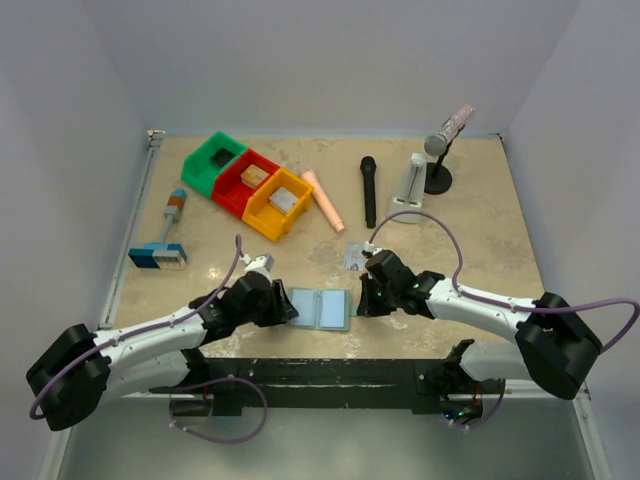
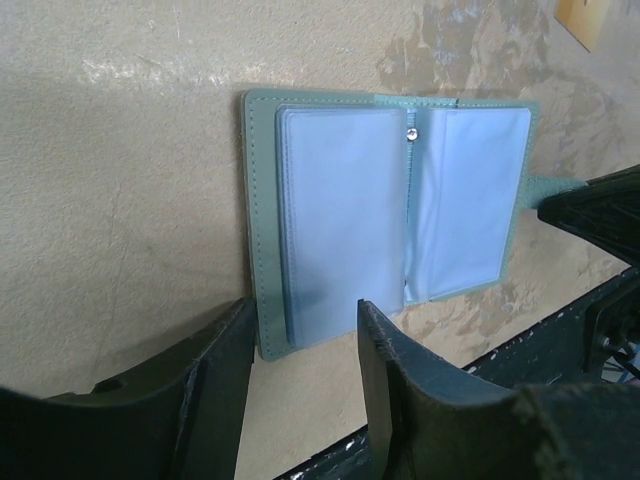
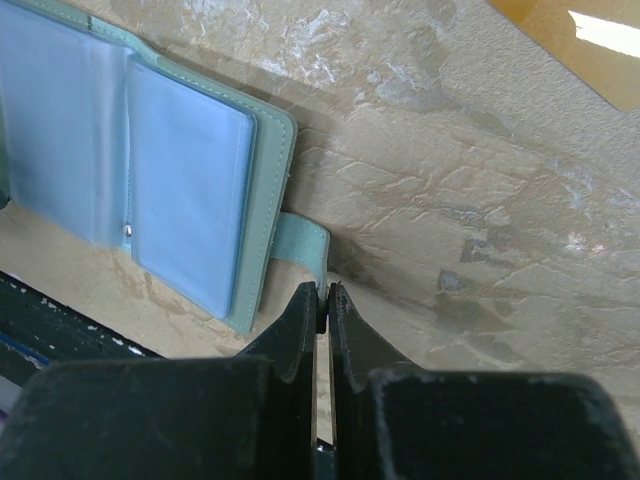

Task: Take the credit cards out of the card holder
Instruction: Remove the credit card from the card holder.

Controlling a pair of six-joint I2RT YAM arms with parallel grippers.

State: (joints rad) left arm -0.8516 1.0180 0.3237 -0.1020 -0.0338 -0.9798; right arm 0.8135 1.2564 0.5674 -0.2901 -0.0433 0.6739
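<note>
The top view shows a silvery-grey card (image 1: 355, 258) on the table (image 1: 470, 230), just beyond the right gripper (image 3: 325, 292). That gripper's fingers are pressed together at the clasp tab (image 3: 300, 243) of the open card holder (image 1: 322, 309), though whether they pinch it is unclear. The left gripper (image 2: 305, 308) is spread astride one corner, and the cloudy pockets hide any card inside.

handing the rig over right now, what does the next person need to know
left gripper open, fingers straddling the near edge of the card holder, which lies open flat on the table. right gripper shut on its clasp tab.
Out: silvery card on the table beyond the right gripper; a golden-tan flat thing at the right wrist view's corner is the same card.
Left: sleeves look empty; confirm, then let go.
</note>
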